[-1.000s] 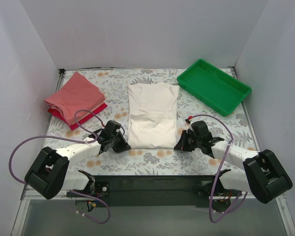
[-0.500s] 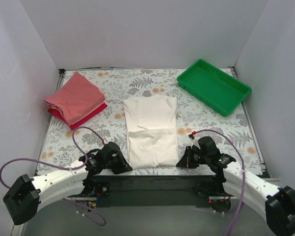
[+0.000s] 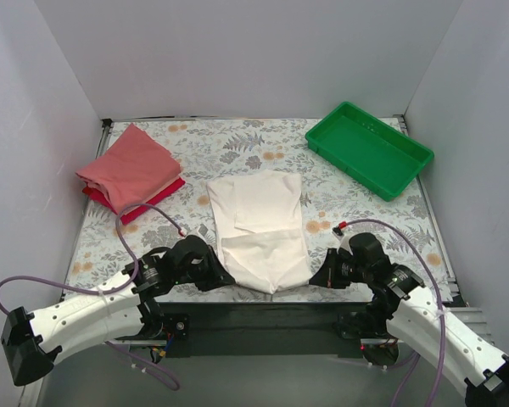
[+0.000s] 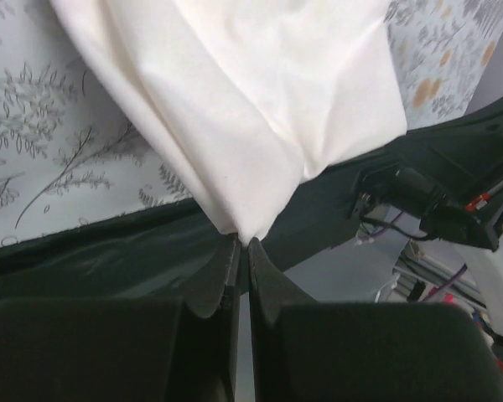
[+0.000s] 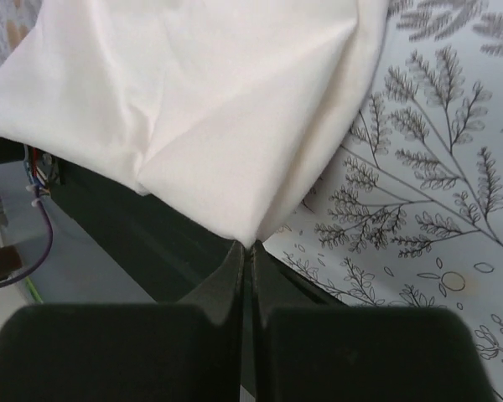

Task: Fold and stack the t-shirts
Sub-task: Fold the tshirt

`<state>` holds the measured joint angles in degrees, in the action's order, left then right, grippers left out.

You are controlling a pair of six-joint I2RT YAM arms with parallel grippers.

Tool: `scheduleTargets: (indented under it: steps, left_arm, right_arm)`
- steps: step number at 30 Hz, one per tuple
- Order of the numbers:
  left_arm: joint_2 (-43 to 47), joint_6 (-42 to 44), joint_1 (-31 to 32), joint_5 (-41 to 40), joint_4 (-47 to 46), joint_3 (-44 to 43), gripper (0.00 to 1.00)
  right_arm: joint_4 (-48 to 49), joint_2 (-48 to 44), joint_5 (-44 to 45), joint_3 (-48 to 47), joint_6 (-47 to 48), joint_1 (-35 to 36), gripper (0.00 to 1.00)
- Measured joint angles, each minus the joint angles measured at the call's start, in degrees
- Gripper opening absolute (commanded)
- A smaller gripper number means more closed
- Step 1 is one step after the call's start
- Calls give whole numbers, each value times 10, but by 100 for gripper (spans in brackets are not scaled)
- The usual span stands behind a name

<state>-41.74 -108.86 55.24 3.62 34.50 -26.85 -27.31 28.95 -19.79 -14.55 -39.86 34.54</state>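
The cream-white t-shirt [image 3: 259,225] lies folded lengthwise in the middle of the table, its near end held up just short of the front edge; no print shows. My left gripper [image 3: 223,281] is shut on its near left corner [image 4: 243,226]. My right gripper [image 3: 316,280] is shut on its near right corner [image 5: 247,230]. Both hold the cloth [image 4: 260,92] [image 5: 193,109] slack near the table's front edge. The folded salmon-pink t-shirt [image 3: 127,168] lies on the red one [image 3: 157,197] at the back left.
A green plastic tray [image 3: 369,148] sits at the back right. The floral tablecloth [image 3: 365,216] covers the table. Grey walls close in the left, back and right sides. The dark front rail [image 3: 263,318] runs below the cloth's near end.
Both grippers have pulled the cream-white t-shirt toward the near edge; its near end now hangs just short of the table front and the far end has slid closer.
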Motion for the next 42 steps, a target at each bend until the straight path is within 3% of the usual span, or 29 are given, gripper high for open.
scheduleTargets:
  steps: [17,27,42]
  left_arm:
    - [-154,41,-25,-249,33,-221,0]
    - [-287,125,-180,-235,-12,-315,0]
    - [-434,187,-280,-222,-42,-433,0]
  right_arm:
    - [54,250,143,-273,71,-1,1]
    - [87,372,179,-402,122,-38,1]
    - [143,568,107,-532,165,-118,1]
